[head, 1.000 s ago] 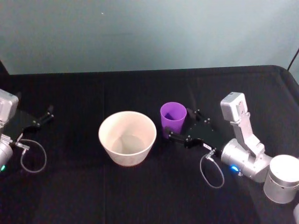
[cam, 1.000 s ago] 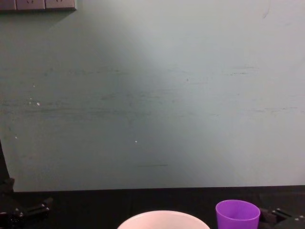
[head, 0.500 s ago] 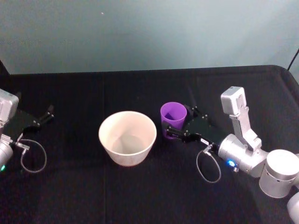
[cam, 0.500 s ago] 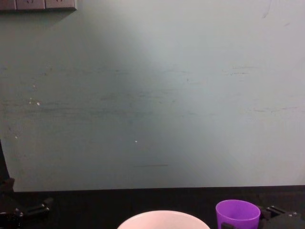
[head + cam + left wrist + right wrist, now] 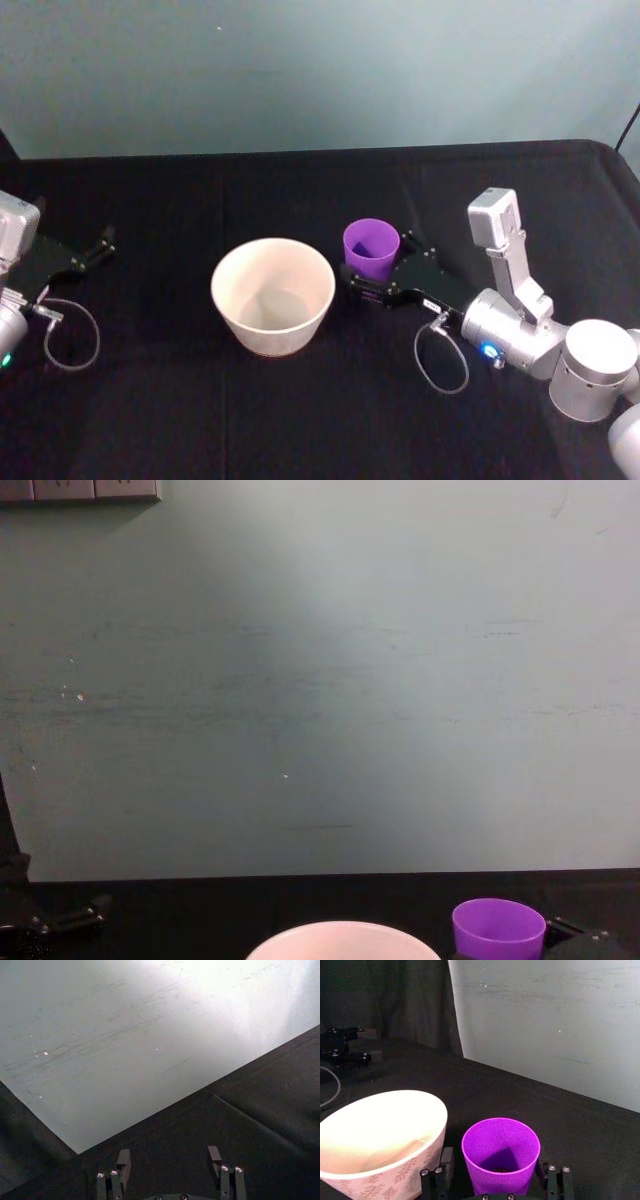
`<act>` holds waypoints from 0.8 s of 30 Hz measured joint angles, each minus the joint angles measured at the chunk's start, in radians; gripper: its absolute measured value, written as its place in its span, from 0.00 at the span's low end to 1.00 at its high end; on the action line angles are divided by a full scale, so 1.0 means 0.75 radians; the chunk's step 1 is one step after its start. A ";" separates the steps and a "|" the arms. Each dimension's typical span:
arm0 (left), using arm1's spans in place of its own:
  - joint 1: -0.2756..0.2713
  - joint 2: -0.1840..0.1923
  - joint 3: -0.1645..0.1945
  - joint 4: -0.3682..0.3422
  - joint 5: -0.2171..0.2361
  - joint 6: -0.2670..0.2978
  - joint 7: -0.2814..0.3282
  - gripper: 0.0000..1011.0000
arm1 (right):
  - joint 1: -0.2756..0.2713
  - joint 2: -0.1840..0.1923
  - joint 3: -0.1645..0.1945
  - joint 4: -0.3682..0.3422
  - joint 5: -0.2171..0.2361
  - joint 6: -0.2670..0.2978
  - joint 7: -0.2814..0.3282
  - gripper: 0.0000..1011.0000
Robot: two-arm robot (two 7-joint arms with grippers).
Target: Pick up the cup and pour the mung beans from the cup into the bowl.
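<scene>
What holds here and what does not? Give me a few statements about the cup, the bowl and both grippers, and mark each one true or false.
1. The cup stands upright on the table, on the robot's right of the bowl. True.
2. The right gripper hangs high above the cup. False: it is low at the table, open, with its fingers on either side of the cup.
3. The bowl holds a heap of mung beans. False: its inside shows pale and bare.
4. The left gripper lies at the table's left side, well apart from the bowl. True.
</scene>
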 joint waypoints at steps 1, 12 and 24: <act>0.000 0.000 0.000 0.000 0.000 0.000 0.000 0.99 | 0.001 0.000 -0.001 0.002 0.000 -0.002 0.001 0.99; 0.000 0.000 0.000 0.000 0.000 0.000 0.000 0.99 | 0.014 -0.004 -0.008 0.034 -0.006 -0.042 0.012 0.99; 0.000 0.000 0.000 0.000 0.000 0.000 0.000 0.99 | 0.015 -0.004 -0.016 0.040 -0.038 -0.094 0.018 0.99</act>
